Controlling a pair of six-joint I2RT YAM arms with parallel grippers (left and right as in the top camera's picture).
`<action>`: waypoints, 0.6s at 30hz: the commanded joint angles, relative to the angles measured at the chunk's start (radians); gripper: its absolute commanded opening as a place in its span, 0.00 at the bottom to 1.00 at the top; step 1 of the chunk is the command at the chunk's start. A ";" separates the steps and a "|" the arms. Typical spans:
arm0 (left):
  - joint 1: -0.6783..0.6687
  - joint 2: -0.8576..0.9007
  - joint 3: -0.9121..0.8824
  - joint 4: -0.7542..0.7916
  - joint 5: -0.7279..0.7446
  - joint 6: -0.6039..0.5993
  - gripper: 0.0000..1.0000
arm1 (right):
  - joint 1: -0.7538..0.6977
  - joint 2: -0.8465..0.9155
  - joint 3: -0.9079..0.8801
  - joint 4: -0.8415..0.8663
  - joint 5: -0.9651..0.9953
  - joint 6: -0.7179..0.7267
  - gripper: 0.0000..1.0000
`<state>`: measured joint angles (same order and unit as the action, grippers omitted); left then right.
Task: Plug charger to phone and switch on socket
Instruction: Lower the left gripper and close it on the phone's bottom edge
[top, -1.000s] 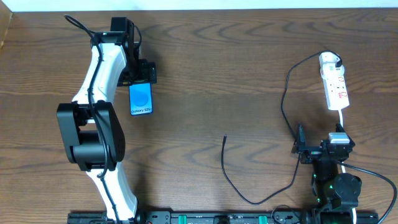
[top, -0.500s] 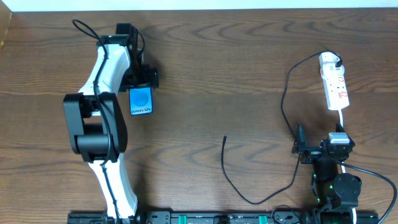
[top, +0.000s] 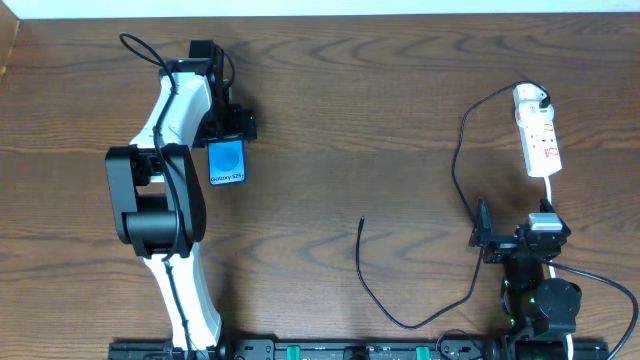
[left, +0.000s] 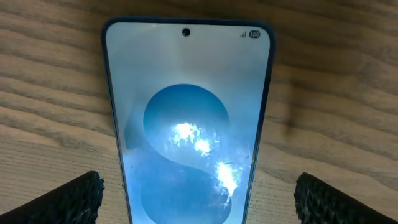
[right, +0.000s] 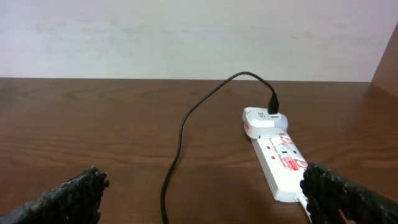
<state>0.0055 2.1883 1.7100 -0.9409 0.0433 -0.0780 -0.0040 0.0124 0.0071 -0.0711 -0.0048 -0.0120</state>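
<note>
Step in hand: grasping the phone (top: 227, 162), flat on the desk (top: 400, 100). Left gripper (left: 199, 199) spread wide astride it, not pinching. Right gripper (right: 205, 198) also wide, empty, well right of the phone near the socket (top: 540, 135). Next likely: close squarely on the phone's edges.

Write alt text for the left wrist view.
A phone lies face up on a wooden table, its pale blue screen showing a darker blue circle and patches of glare. The left gripper is open, with one black fingertip at each lower corner of the picture, either side of the phone and clear of it.
</note>
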 joint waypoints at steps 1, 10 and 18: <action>0.005 0.014 -0.005 -0.003 -0.003 -0.014 0.98 | 0.006 -0.006 -0.002 -0.005 -0.005 -0.011 0.99; 0.006 0.049 -0.005 -0.001 -0.032 -0.013 0.98 | 0.006 -0.006 -0.002 -0.005 -0.005 -0.011 0.99; 0.024 0.050 -0.005 0.018 -0.031 -0.023 0.98 | 0.006 -0.006 -0.002 -0.005 -0.005 -0.011 0.99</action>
<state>0.0093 2.2257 1.7100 -0.9195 0.0238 -0.0799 -0.0040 0.0124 0.0071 -0.0708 -0.0044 -0.0120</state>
